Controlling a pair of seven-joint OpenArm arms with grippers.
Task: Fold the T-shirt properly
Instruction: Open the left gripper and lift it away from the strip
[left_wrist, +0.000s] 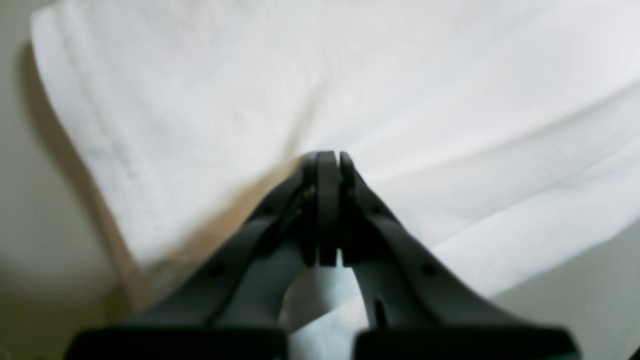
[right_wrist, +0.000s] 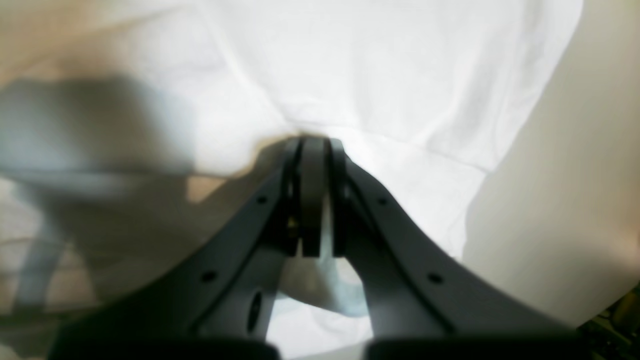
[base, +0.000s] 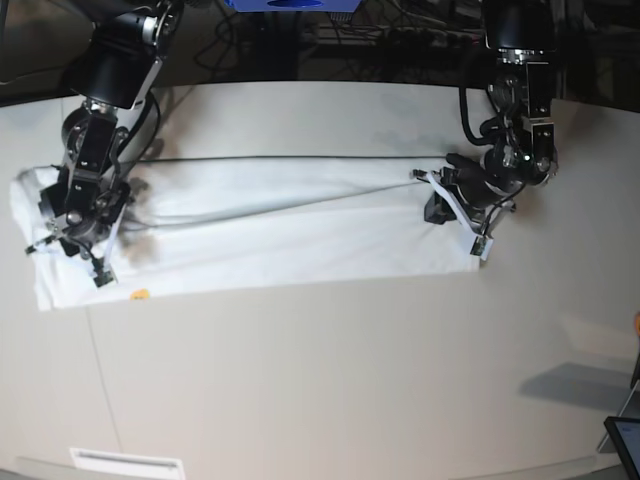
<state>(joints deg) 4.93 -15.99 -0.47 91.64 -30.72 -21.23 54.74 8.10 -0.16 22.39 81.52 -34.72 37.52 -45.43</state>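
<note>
The white T-shirt lies across the table as a long, folded band, plain side up. A small orange bit of print peeks out at its lower left edge. My left gripper is at the band's right end, and in the left wrist view it is shut on a pinch of the white T-shirt. My right gripper is at the band's left end. The right wrist view shows it shut on the T-shirt, with cloth bunched between the fingers.
The pale table stretches wide in front of the shirt. Cables and dark equipment line the far edge. A white strip sits at the near left edge and a dark object at the lower right corner.
</note>
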